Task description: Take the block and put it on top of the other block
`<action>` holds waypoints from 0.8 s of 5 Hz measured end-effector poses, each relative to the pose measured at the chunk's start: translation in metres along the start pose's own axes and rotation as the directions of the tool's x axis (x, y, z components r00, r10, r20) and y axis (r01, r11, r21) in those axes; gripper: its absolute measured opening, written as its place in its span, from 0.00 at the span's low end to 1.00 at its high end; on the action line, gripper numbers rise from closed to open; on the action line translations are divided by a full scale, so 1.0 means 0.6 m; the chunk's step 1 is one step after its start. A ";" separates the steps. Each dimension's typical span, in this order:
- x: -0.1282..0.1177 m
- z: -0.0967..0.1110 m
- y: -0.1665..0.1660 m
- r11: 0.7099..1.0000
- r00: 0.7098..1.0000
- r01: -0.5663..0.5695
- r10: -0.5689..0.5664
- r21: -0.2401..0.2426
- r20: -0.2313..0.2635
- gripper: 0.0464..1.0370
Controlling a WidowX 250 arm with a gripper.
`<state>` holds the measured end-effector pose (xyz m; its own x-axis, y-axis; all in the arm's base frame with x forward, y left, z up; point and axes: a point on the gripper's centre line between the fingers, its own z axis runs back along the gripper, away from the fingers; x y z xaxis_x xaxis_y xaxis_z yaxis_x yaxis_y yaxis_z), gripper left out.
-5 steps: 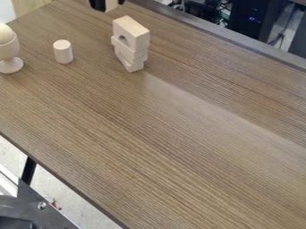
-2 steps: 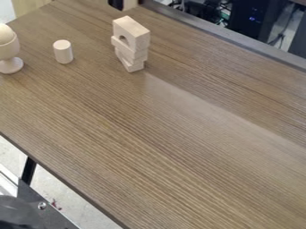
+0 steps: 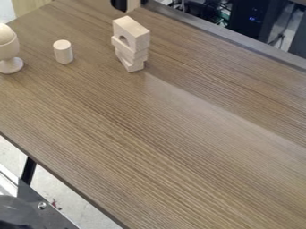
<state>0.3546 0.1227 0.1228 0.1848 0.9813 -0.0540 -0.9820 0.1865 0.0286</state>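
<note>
End effector (image 3: 131, 6) at the frame's top edge, closed on a pale block (image 3: 134, 4); stacked blocks (image 3: 140, 41), upper left, on worktop (image 3: 179, 134).

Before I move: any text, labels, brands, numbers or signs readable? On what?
None that I can read.
Block stack, wooden cylinder, goblet-shaped wooden piece: no lettering I can make out.
Dark equipment beyond the table: small blue lights; any print there is too small or blurred.
</note>
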 end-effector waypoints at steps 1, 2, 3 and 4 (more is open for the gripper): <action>-0.005 -0.019 -0.007 1.000 1.000 0.009 -0.009 0.020 -0.006 0.57; -0.007 -0.028 -0.012 0.999 1.000 0.012 -0.012 0.031 0.005 0.57; -0.005 -0.028 -0.014 1.000 1.000 0.005 -0.006 0.023 0.017 0.64; -0.005 -0.028 -0.012 0.999 1.000 0.006 -0.006 0.032 0.014 0.93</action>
<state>0.3603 0.1174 0.1063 0.1911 0.9807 -0.0405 -0.9793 0.1933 0.0599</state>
